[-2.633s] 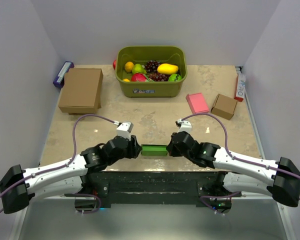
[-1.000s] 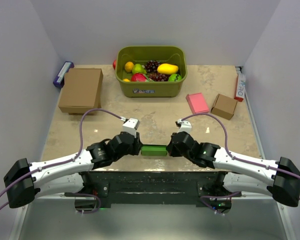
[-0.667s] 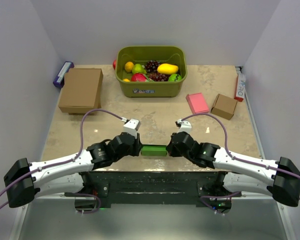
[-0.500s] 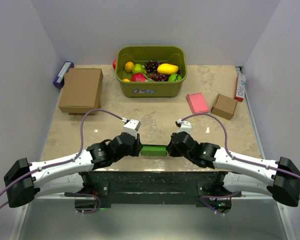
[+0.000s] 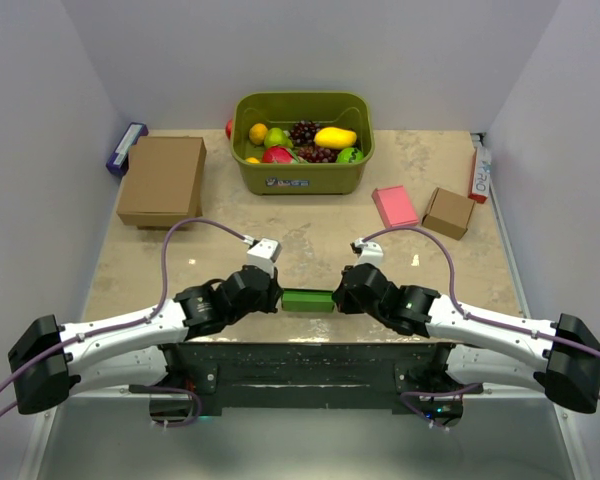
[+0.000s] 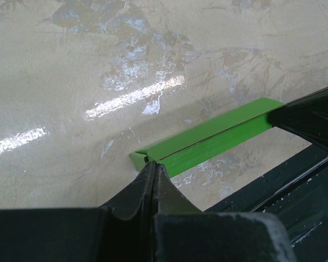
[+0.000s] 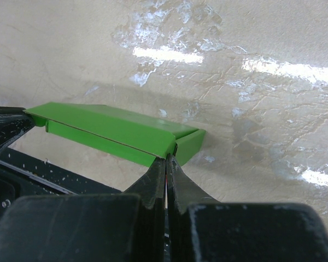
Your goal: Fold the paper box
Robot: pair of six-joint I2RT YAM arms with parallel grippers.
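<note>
The paper box (image 5: 307,300) is held as a long, folded green shape above the table's (image 5: 310,250) near edge, its long axis running left to right between my arms. My left gripper (image 5: 277,298) pinches its left end and my right gripper (image 5: 338,297) its right end, both clamped tight on the card.

A beige, marble-patterned desk (image 5: 310,225) sits between plain pale walls (image 5: 310,50) at the back and both sides (faintly lilac in tone). Bright streaks of light (image 6: 134,97) glare off its glossy top; a dark rail (image 5: 310,362) edges its near side.
</note>
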